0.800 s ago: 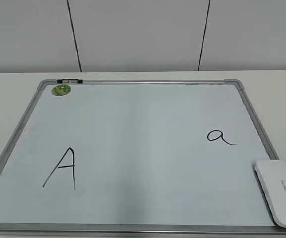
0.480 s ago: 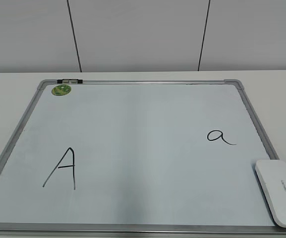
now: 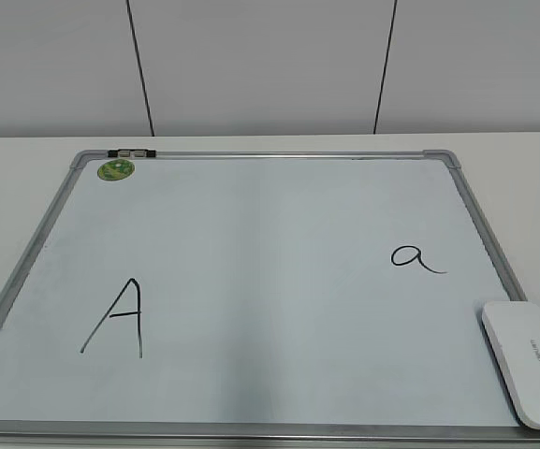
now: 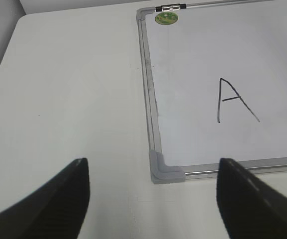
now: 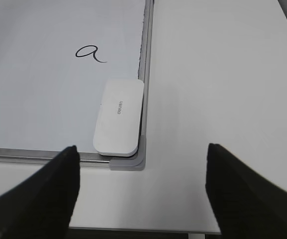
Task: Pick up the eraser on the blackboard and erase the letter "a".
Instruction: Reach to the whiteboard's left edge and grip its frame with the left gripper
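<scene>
The blackboard [image 3: 251, 262] is a white board in a silver frame, lying flat on the table. The eraser [image 3: 529, 360] is a flat white oblong in the board's near right corner; it also shows in the right wrist view [image 5: 118, 117]. The letter "a" [image 3: 416, 257] is small and cursive, just beyond the eraser, and shows in the right wrist view [image 5: 90, 53]. My right gripper [image 5: 142, 185] is open and empty, above the table edge short of the eraser. My left gripper [image 4: 153, 191] is open and empty, near the board's near left corner [image 4: 165, 172]. Neither gripper shows in the exterior view.
A large capital "A" [image 3: 117, 318] is drawn on the board's left part, also in the left wrist view [image 4: 233, 99]. A round green sticker [image 3: 116, 169] sits at the far left corner. White table [image 5: 218, 89] surrounds the board. A panelled wall stands behind.
</scene>
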Motion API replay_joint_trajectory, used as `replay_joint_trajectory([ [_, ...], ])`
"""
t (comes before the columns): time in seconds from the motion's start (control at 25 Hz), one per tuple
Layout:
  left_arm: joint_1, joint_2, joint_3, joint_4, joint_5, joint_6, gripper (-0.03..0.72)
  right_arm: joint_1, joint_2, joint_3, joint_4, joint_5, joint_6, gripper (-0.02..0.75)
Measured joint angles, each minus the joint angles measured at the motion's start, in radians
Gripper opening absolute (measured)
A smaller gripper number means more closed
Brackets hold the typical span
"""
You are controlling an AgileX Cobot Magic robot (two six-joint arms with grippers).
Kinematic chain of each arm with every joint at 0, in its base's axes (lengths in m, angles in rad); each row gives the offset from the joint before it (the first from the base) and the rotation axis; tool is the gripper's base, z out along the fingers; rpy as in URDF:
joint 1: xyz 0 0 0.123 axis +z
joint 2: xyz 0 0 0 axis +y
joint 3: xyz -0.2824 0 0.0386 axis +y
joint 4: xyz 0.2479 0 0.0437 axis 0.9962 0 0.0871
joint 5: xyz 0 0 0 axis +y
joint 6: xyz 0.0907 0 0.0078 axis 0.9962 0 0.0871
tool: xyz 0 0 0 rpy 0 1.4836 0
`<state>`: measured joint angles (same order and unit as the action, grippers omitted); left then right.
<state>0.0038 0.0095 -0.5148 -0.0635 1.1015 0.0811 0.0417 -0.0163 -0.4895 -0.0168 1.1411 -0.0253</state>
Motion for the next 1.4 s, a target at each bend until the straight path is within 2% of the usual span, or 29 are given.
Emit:
replay_joint_trajectory([
  [1.4,0.000,0.000,0.000,0.000,0.000,0.000,0.587,0.000,0.000,0.000,0.000,0.000,0.000,0.587],
])
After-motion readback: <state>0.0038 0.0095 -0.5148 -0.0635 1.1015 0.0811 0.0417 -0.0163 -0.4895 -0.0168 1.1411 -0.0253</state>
